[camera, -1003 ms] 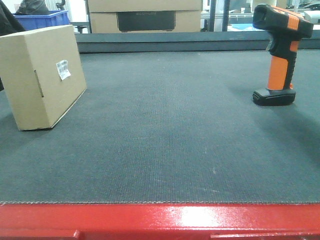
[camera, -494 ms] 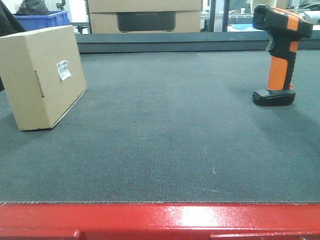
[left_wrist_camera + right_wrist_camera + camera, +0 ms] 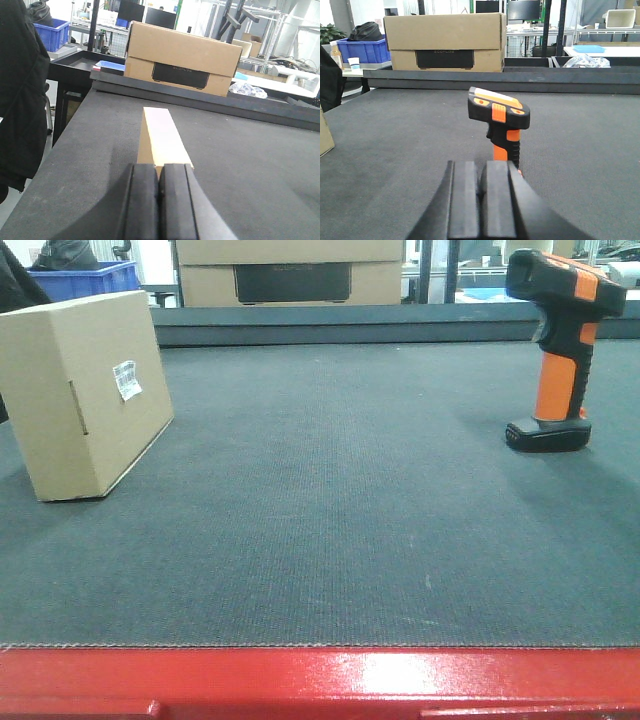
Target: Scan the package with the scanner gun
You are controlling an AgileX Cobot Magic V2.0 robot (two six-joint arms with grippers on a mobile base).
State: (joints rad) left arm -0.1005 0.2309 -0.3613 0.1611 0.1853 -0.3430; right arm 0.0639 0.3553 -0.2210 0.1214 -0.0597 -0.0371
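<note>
While both my arms stay out of the front view, this is what my cameras show.

Package: the package (image 3: 85, 390) stands tilted at the left edge of the front view on the dark mat (image 3: 330, 510), its white label (image 3: 126, 379) facing right and up; in my left wrist view its narrow top (image 3: 161, 137) runs up the middle of the frame.

Scanner gun: the scanner gun (image 3: 560, 345) stands upright on its black base at the upper right of the front view, well apart from the package.

Left gripper: my left gripper (image 3: 159, 205) sits at bottom centre of its view, pads pressed together, nothing between them.

Right gripper: my right gripper (image 3: 481, 200) has its pads together too, empty, low in the frame with the scanner gun (image 3: 499, 125) just beyond.

Background: a larger cardboard box (image 3: 445, 42) sits across the top, a blue bin (image 3: 362, 50) at upper left.
</note>
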